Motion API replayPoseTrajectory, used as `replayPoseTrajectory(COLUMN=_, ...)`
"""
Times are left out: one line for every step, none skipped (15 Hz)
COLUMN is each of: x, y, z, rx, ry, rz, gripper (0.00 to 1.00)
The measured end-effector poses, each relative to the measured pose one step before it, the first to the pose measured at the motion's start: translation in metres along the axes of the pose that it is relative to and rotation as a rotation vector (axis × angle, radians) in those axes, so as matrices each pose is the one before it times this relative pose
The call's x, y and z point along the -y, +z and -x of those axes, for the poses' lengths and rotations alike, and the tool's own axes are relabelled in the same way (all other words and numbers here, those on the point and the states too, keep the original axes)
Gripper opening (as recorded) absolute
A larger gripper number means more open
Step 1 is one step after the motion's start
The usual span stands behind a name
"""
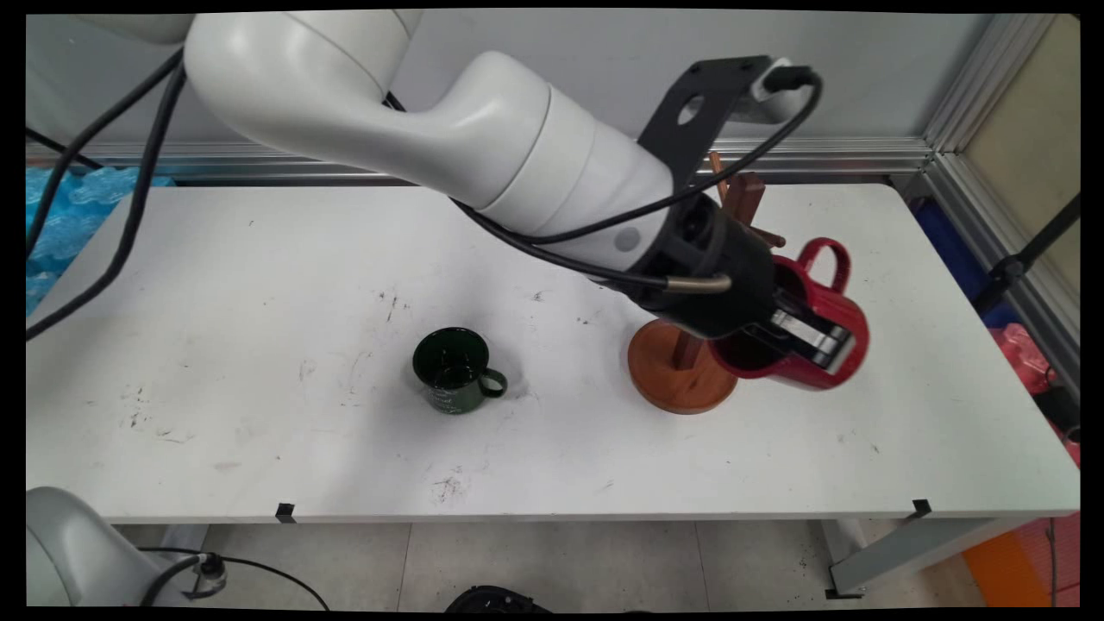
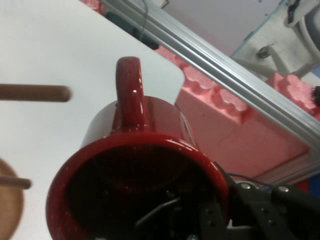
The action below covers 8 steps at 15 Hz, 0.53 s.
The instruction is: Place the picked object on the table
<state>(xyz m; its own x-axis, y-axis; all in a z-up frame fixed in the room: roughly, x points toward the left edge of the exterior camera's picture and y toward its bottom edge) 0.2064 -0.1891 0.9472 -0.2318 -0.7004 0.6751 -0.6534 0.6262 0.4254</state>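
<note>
My gripper [image 1: 811, 341] is shut on the rim of a red mug [image 1: 824, 319], one finger inside the cup and one outside. The mug hangs tilted on its side above the table, mouth toward the arm, handle [image 1: 828, 259] pointing up and away. In the hand view the red mug [image 2: 140, 170] fills the lower middle, its handle [image 2: 131, 92] upward. Just left of it stands a wooden mug tree [image 1: 686, 366] with a round base and pegs [image 2: 35, 93]. The mug is close beside the pegs, not hung on any.
A dark green mug [image 1: 453, 371] stands upright on the white table [image 1: 259, 302], left of the mug tree, handle to the right. Aluminium framing [image 1: 992, 129] runs along the back and right. Pink foam [image 2: 240, 125] lies beyond the table's right edge.
</note>
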Motion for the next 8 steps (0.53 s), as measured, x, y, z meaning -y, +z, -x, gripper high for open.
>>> replayPoseTrajectory(x=-0.00245, y=0.00040, z=-0.00032, rx=-0.00032, ry=-0.00108, rz=0.00455, gripper=0.00)
replayPoseTrajectory(x=-0.00319, y=-0.00004, z=-0.00003, rx=0.00075, ry=-0.00110, rz=0.00515, gripper=0.00)
replayPoseTrajectory(x=-0.00320, y=-0.00045, z=0.00024, rx=0.00222, ry=-0.00103, rz=0.00457, gripper=0.00)
replayPoseTrajectory(x=-0.00254, y=-0.00146, z=0.00088, rx=0.00399, ry=-0.00097, rz=0.00166, gripper=0.00)
replayPoseTrajectory(x=-0.00159, y=-0.00198, z=0.00157, rx=0.00706, ry=-0.00032, rz=-0.00114, gripper=0.00)
replayPoseTrajectory(x=-0.00113, y=-0.00176, z=0.00107, rx=0.00451, ry=0.00026, rz=0.00032, gripper=0.00)
replayPoseTrajectory(x=-0.00125, y=-0.00356, z=0.00217, rx=0.00983, ry=0.00058, rz=-0.00286, gripper=0.00)
replayPoseTrajectory(x=-0.00082, y=-0.00289, z=0.00149, rx=0.00626, ry=0.00045, rz=-0.00124, gripper=0.00)
